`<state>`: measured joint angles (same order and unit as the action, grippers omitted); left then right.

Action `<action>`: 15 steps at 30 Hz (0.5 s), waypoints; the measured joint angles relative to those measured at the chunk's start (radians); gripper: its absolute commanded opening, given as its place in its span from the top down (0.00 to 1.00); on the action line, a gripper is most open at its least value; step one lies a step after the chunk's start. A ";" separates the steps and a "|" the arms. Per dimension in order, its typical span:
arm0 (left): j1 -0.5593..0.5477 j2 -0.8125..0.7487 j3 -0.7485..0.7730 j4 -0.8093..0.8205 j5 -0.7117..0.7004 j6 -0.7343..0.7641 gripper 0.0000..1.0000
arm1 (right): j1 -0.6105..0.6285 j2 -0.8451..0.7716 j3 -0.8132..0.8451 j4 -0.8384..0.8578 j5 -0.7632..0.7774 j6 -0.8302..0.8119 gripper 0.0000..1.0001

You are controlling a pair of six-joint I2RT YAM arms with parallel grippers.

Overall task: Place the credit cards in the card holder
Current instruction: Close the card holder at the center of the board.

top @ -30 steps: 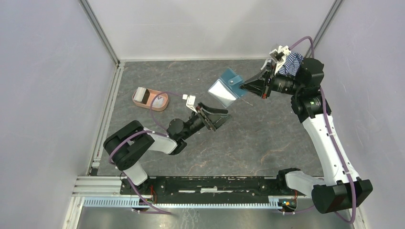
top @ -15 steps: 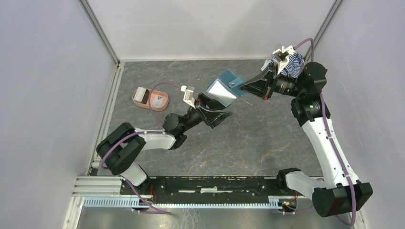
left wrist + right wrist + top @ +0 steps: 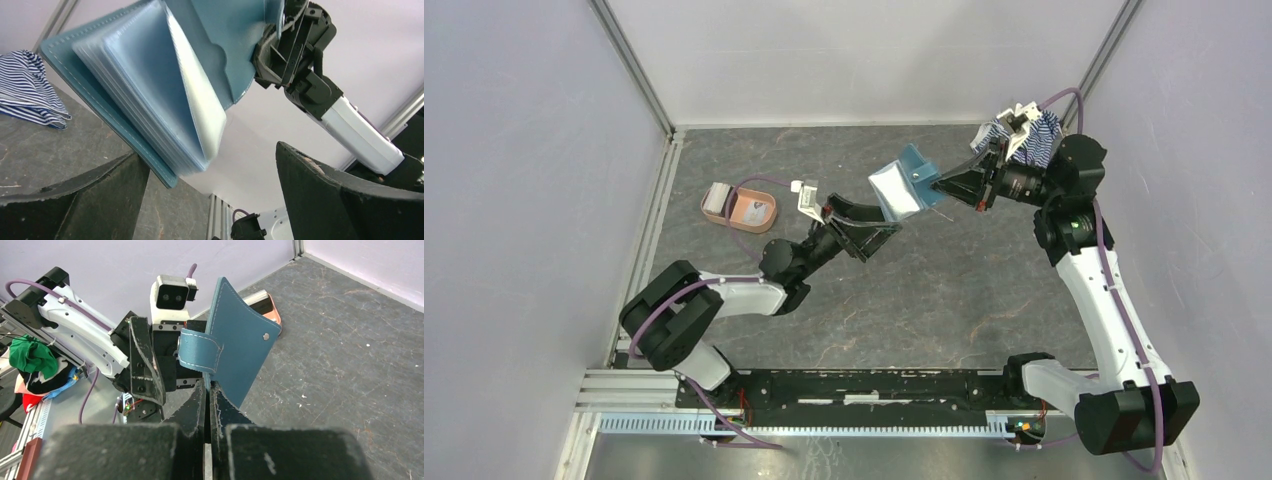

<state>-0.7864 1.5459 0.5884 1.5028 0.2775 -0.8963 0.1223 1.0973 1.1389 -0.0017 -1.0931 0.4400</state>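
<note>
Overhead view: the teal card holder [image 3: 902, 185] hangs in the air above the grey table [image 3: 984, 290], at about one o'clock from the table's centre. The right gripper [image 3: 939, 188] is clamped tight on its outer cover from the three o'clock side. The holder is fanned open. Its long edge runs roughly from eleven to five o'clock, and its pale inner sleeves face seven o'clock, toward the left gripper [image 3: 864, 225]. That gripper is spread wide and carries nothing. At nine o'clock a pink tray [image 3: 766, 216] sits on the table with a whitish card [image 3: 717, 198] lying in it. A striped cloth [image 3: 1031, 135] lies at two o'clock.

Left wrist view: the sleeves splay like book pages, their lower corner between the parted fingers. Whether it touches either finger is unclear. No card shows in any sleeve.

Right wrist view: the cover stands upright, snap tab toward the camera, pinched between fingers pressed together.

Judging by this, no card is loaded yet; picking up and inserting all remain.
</note>
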 measured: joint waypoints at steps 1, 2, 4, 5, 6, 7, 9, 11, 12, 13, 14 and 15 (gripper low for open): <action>0.000 0.000 -0.001 0.000 -0.016 -0.008 0.00 | 0.000 -0.001 -0.005 0.000 0.000 -0.002 1.00; 0.000 0.000 -0.001 -0.002 -0.031 -0.019 0.00 | 0.000 -0.003 -0.015 -0.001 -0.001 -0.004 1.00; 0.000 0.002 -0.001 0.001 -0.060 -0.039 0.02 | 0.000 -0.005 -0.032 -0.002 0.000 -0.010 1.00; 0.000 0.006 -0.001 0.005 -0.072 -0.053 0.03 | 0.000 -0.005 -0.040 -0.004 0.000 -0.011 1.00; 0.000 0.013 0.000 0.006 -0.083 -0.063 0.04 | 0.000 -0.005 -0.046 -0.007 0.000 -0.014 1.00; 0.000 0.022 0.002 0.007 -0.096 -0.076 0.06 | 0.000 -0.005 -0.054 -0.009 0.000 -0.017 1.00; 0.000 0.045 0.007 0.008 -0.119 -0.099 0.12 | 0.000 -0.005 -0.063 -0.016 0.002 -0.021 1.00; 0.000 0.065 0.011 0.007 -0.133 -0.123 0.24 | 0.000 -0.005 -0.067 -0.019 0.005 -0.027 1.00; 0.000 0.071 0.013 0.006 -0.139 -0.136 0.31 | 0.000 -0.005 -0.068 -0.019 0.006 -0.031 1.00; 0.000 0.079 0.016 0.007 -0.146 -0.150 0.34 | 0.000 -0.005 -0.068 -0.023 0.008 -0.037 1.00; 0.001 0.086 0.018 0.006 -0.153 -0.166 0.40 | 0.000 -0.005 -0.068 -0.026 0.013 -0.045 1.00; 0.002 0.093 0.019 0.007 -0.161 -0.178 0.47 | 0.000 -0.005 -0.068 -0.031 0.016 -0.051 1.00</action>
<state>-0.7841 1.6390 0.6075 1.5097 0.1162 -1.0744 0.1223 1.0920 1.0710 -0.0322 -1.0767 0.3889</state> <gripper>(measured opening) 0.681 0.019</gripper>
